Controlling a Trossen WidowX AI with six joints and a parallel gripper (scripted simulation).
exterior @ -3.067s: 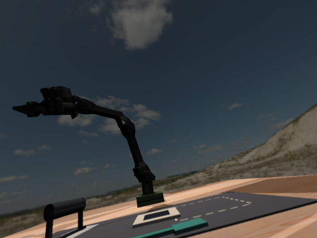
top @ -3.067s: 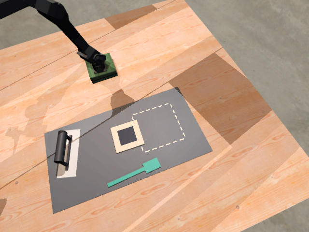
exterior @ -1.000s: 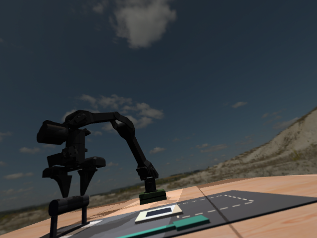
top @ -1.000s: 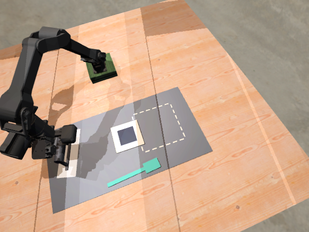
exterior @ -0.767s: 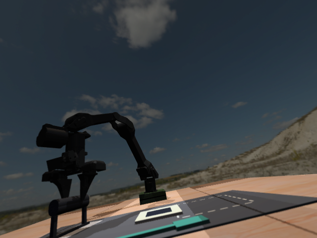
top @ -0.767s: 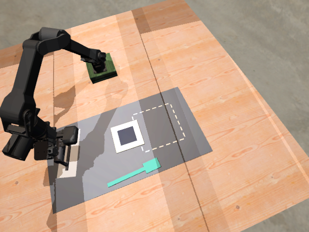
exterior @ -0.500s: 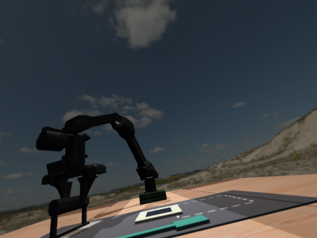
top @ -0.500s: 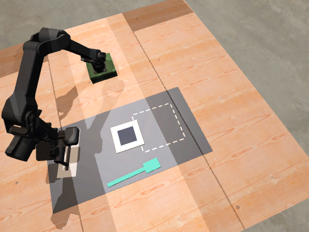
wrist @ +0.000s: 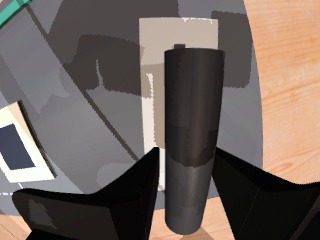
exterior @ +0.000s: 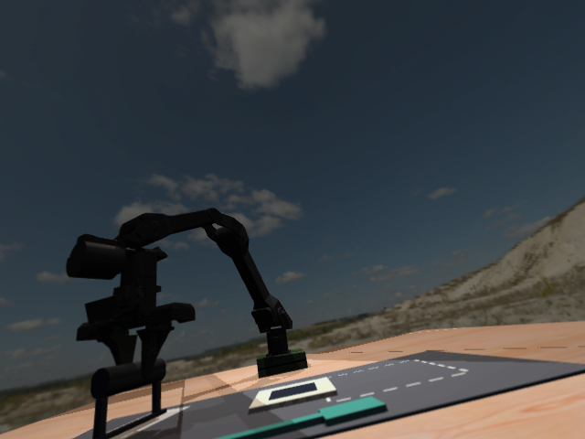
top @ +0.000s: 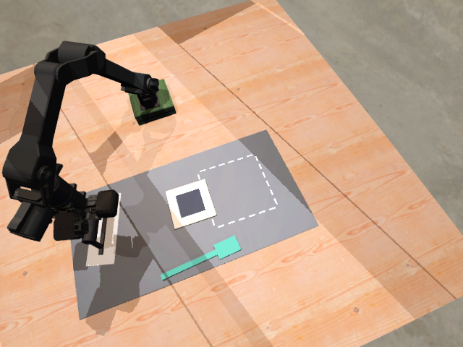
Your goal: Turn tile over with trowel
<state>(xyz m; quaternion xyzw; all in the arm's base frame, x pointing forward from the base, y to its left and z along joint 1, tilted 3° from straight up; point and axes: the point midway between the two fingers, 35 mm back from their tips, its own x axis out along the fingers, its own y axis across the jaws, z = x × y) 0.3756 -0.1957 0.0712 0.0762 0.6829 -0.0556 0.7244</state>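
Observation:
The trowel (top: 95, 257) (exterior: 127, 378) (wrist: 194, 127) has a dark cylindrical handle raised over a pale flat blade and stands at the left end of the grey mat (top: 283, 209) (exterior: 495, 373) (wrist: 100, 140). My gripper (top: 98, 220) (exterior: 134, 363) (wrist: 184, 152) points down over it, with one finger on each side of the handle, not yet shut on it. The tile (top: 190, 203) (exterior: 295, 390) (wrist: 16, 147) is white with a dark square mark facing up. It lies flat on the mat, just left of the dashed outline (top: 268, 181) (exterior: 413, 384).
A flat teal tool (top: 226, 247) (exterior: 352, 408) (wrist: 16, 6) lies on the mat's near edge, in front of the tile. The arm's green base (top: 164, 108) (exterior: 281, 363) stands on the wooden table behind the mat.

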